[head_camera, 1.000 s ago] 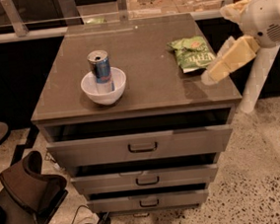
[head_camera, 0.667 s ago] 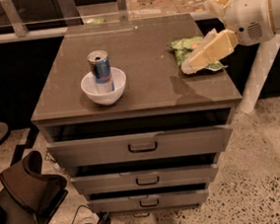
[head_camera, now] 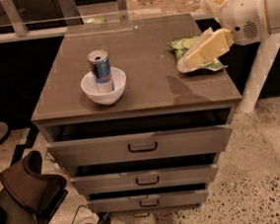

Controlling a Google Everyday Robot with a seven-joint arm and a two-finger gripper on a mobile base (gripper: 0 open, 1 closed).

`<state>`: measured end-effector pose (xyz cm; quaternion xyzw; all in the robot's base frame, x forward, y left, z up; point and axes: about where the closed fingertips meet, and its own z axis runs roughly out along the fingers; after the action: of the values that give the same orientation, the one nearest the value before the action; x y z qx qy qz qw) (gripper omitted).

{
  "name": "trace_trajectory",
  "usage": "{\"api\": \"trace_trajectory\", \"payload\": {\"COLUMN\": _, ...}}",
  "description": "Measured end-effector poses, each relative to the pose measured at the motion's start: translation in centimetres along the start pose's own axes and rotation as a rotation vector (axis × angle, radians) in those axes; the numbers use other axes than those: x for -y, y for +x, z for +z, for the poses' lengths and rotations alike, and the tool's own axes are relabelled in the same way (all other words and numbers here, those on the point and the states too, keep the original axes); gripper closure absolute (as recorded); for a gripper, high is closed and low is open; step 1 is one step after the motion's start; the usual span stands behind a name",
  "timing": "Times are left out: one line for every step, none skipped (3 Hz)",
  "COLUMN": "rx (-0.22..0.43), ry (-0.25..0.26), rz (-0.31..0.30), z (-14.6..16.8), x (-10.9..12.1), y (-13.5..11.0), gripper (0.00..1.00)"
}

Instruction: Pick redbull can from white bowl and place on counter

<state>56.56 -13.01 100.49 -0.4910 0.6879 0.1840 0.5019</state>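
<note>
Hand: the hand (head_camera: 187, 62) hangs well above the green snack bag (head_camera: 184, 44) at the right side of the desk (head_camera: 146, 78). It is open.
Change: within the last second it has drifted slightly leftward over the bag. Can and bowl have not shifted.
Meaning: likely still the approach, with no grasp begun.
Can: the redbull can (head_camera: 101, 69) stands upright in the white bowl (head_camera: 91, 92), left of centre and well apart from the hand.
Edges: the bowl sits near the front edge, and the drawers (head_camera: 142, 146) jut out below it.
Open room: bare top lies between bag and bowl, enough for reaching and later setting the can down.
</note>
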Motion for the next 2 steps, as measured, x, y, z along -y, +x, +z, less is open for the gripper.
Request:
{"api": "trace_trajectory", "payload": {"rx": 0.018, "ry": -0.009, "rz": -0.012, "z": 0.8, "x": -0.4, "y": -0.4, "gripper": 0.00}}
{"api": "trace_trajectory", "payload": {"rx": 0.087, "ry": -0.033, "rz": -0.005, "z": 3.4, "x": -1.3, "y": -0.9, "gripper": 0.00}}
